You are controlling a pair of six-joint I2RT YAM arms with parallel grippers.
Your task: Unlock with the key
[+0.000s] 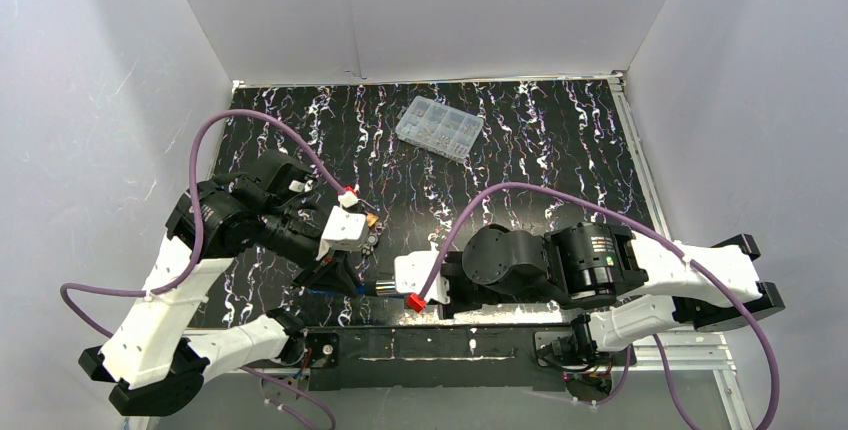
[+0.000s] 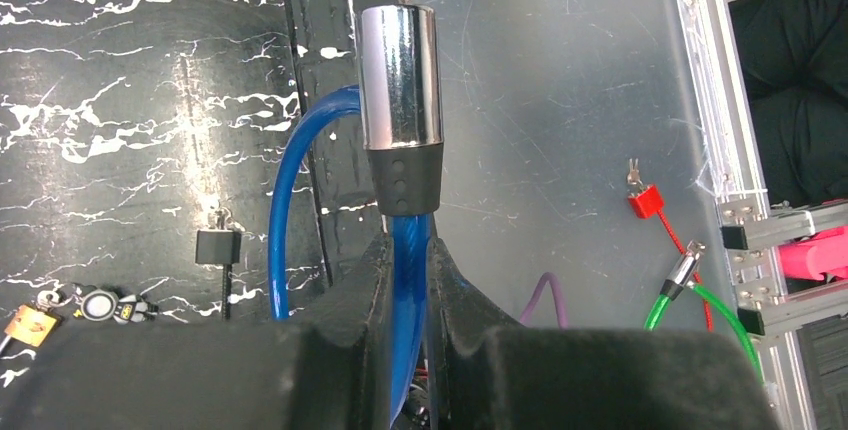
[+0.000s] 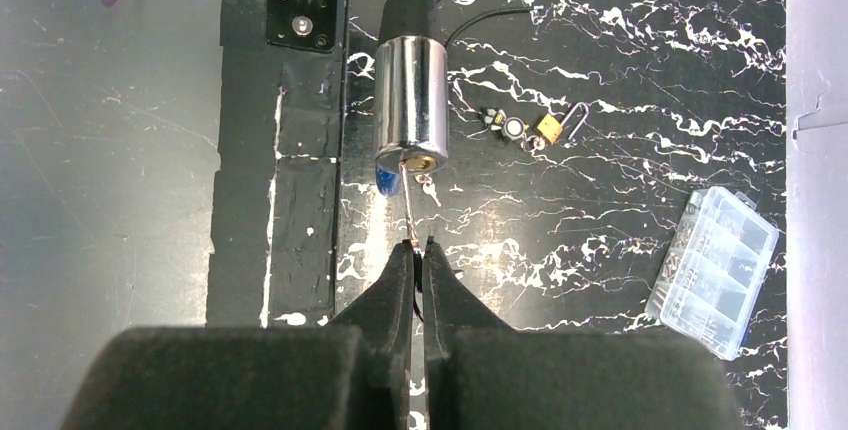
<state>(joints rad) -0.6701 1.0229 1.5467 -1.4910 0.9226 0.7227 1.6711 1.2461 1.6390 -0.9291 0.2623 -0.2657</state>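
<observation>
Left fingers (image 2: 365, 295) pinch the blue plastic-coated cable (image 2: 283, 200) under the chrome cylinder lock (image 3: 411, 100), at six o'clock on the black marbled bench (image 1: 560, 140); right fingers (image 3: 400, 285) nip the thin metal key (image 3: 410, 212) seated in it. Next, I judge: twist steadily.

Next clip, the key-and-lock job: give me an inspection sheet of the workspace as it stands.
Surface: black table with white veining.
Job's things: blue cable lock with chrome cylinder; thin metal key, its tip at the cylinder's brass end face, depth not clear.
Clutter: clear plastic compartment box at the far side; small brass padlock with a round charm beside it.
Grippers: left gripper shut on the lock's blue cable just below the cylinder; right gripper shut on the key.
Cables: purple cables looping from both arms; red lead and green lead lying off the table.
Surroundings: white walls on three sides.
</observation>
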